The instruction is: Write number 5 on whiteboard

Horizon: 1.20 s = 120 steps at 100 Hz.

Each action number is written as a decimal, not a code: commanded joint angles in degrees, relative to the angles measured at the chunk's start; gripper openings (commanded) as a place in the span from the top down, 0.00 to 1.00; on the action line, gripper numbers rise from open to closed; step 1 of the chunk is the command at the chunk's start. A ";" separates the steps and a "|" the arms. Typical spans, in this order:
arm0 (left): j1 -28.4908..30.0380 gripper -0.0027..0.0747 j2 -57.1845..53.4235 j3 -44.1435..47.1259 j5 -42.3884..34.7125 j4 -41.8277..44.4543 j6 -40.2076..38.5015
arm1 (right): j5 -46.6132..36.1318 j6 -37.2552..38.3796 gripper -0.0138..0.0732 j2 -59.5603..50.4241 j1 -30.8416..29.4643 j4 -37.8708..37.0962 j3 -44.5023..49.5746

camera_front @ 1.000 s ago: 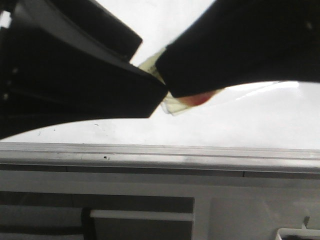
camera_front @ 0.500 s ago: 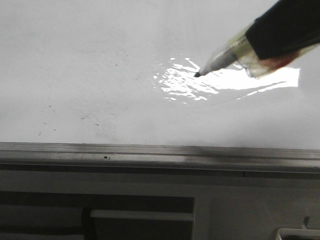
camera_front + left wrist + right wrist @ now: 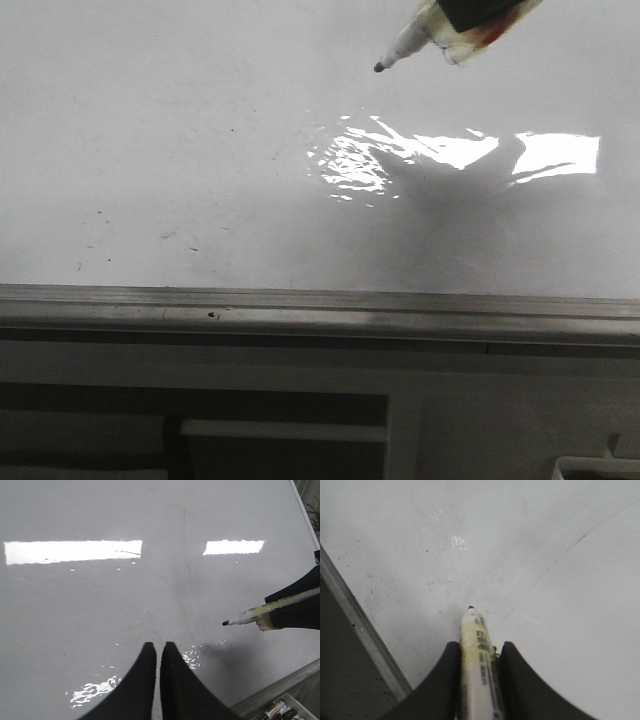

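The whiteboard [image 3: 200,120] is glossy white with glare and a few tiny black specks. No number 5 shows on it in any view. My right gripper [image 3: 479,650] is shut on a white marker [image 3: 476,645] whose black tip [image 3: 380,67] points at the board. The tip's shadow lies apart from it, so it hangs above the surface. In the front view only the gripper's tip [image 3: 485,12] shows, at the top right. My left gripper [image 3: 159,647] is shut and empty over the board [image 3: 100,605], with the marker [image 3: 250,616] to its right.
A grey metal edge strip [image 3: 320,305] runs along the board's near side, and it also shows in the right wrist view [image 3: 360,630]. Below it is a white frame with dark openings [image 3: 280,405]. A tray of spare markers [image 3: 275,712] sits past the board's corner.
Both arms filled the front view a second ago and have drawn back. The left one is now out of that view. The marker tip has risen from near the glare patch to the top right.
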 commanded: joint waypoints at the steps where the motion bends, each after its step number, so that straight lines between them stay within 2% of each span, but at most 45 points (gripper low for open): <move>1: 0.07 0.99 0.12 -1.60 -2.44 -0.48 -0.39 | -3.38 0.46 0.89 0.08 -0.35 -3.53 -2.22; 22: 0.07 0.99 0.12 -1.60 -2.44 -0.48 -0.39 | -3.46 8.22 0.89 0.91 -2.82 -10.59 -2.22; 42: 0.07 0.99 0.12 -1.60 -2.44 -0.48 -0.39 | -2.36 8.33 0.89 1.96 -3.48 -10.59 -2.22; 64: 0.07 0.99 0.12 -1.60 -2.44 -0.48 -0.39 | 2.51 10.17 0.89 4.32 -3.48 -10.59 -2.22; 97: 0.07 0.99 0.12 -1.60 -2.44 -0.48 -0.39 | 3.88 10.17 0.89 5.02 -2.98 -2.53 -1.62; 120: 0.07 0.99 0.12 -1.60 -2.44 -0.48 -0.39 | 6.43 10.57 0.89 5.02 -0.55 -2.15 0.04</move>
